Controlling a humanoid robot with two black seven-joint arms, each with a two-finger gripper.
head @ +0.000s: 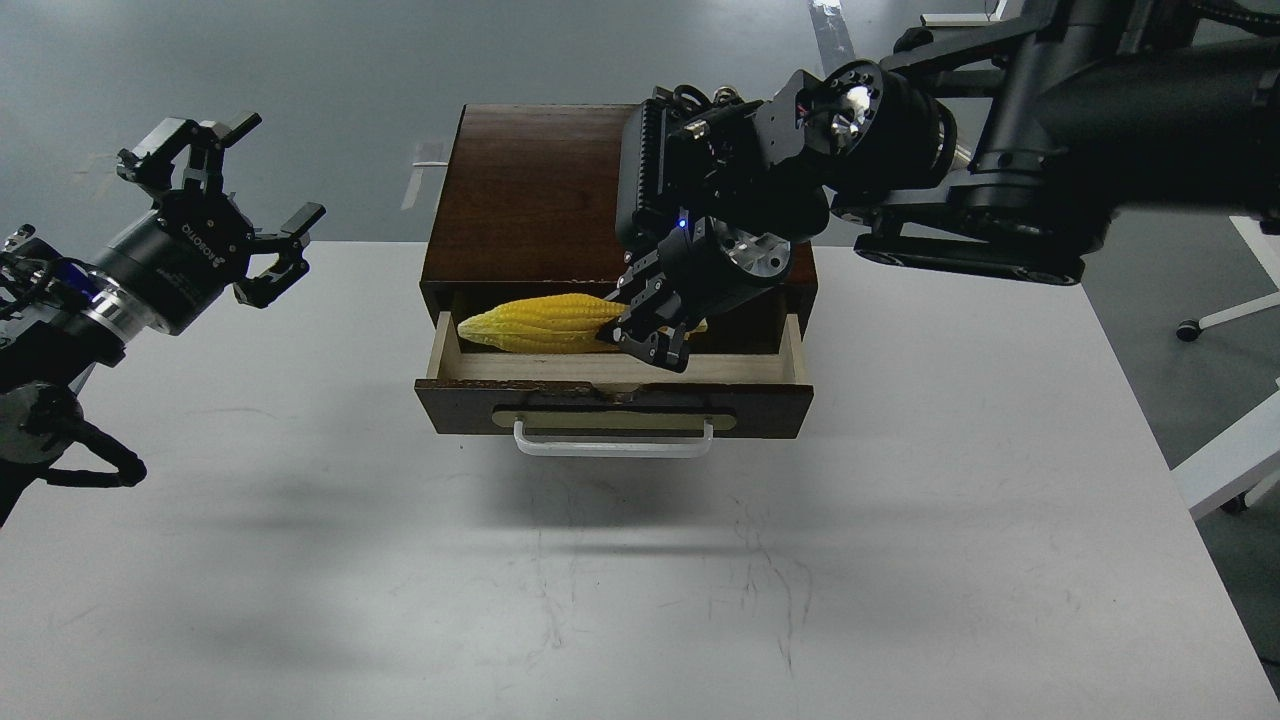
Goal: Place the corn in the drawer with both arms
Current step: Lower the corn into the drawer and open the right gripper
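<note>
One corn cob (535, 323), one wooden box (530, 195) with one drawer (612, 400), one table (640, 560) and two arms are in sight. The drawer is pulled out toward six o'clock, its pale inside showing, with a single white bar handle (613, 441) on a brass-coloured plate (612, 420) at the front.

The corn lies inside the open drawer, reaching from the left past its middle. Its long axis runs across the drawer, nine o'clock to three o'clock, with the tapered tip pointing to nine o'clock, near the drawer's left wall. The other end shows just past the right gripper (652, 330).

The right arm reaches in from two o'clock and bends down over the box; its fingers are closed around the corn's right half. The left gripper (235, 205) hangs over the table at ten o'clock, well apart from the box, its fingers spread wide and holding nothing. A chair base (1225, 320) stands on the floor at three o'clock.
</note>
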